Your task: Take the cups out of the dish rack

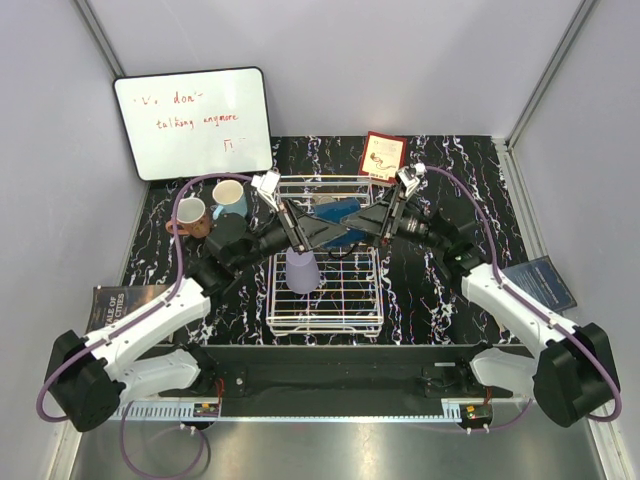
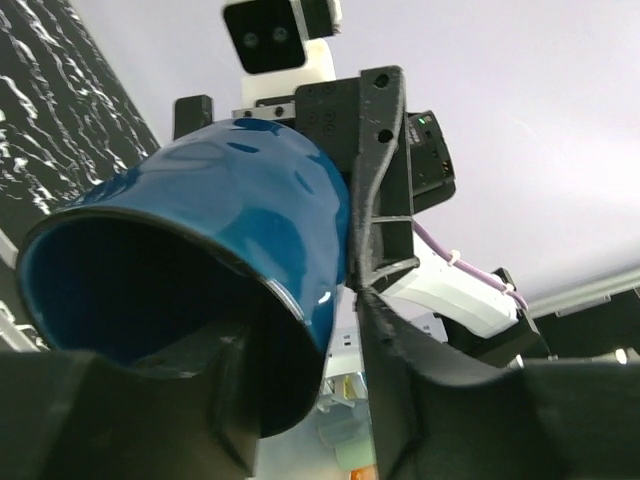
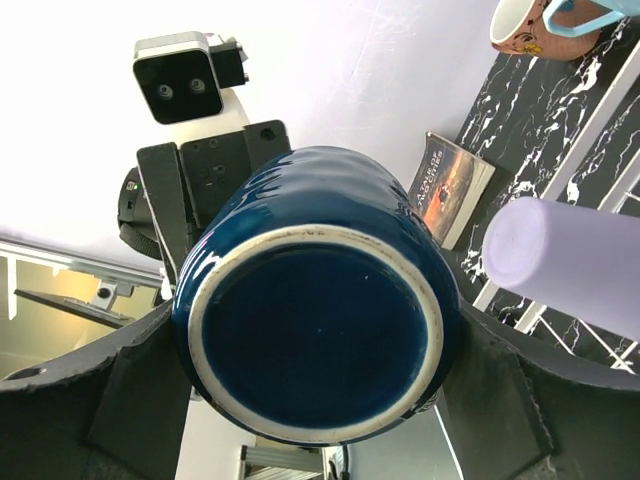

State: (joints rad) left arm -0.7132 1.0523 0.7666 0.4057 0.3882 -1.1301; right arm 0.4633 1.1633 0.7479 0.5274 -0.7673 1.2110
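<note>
Grips dark blue cup in right claw over dish rack, straddles its rim with left claw, clamp unclear, leaves lavender tumbler racked, with salmon cup and light blue mug out at counter's far-left corner.

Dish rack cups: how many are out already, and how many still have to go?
Done: a salmon-terracotta cup and a light blue mug stand on the black marbled table, left of the white wire dish rack. In hand: a glossy dark blue cup, gripped by the right gripper above the rack, with the left gripper at its rim. Left: one lavender tumbler, upside down in the rack.
</note>
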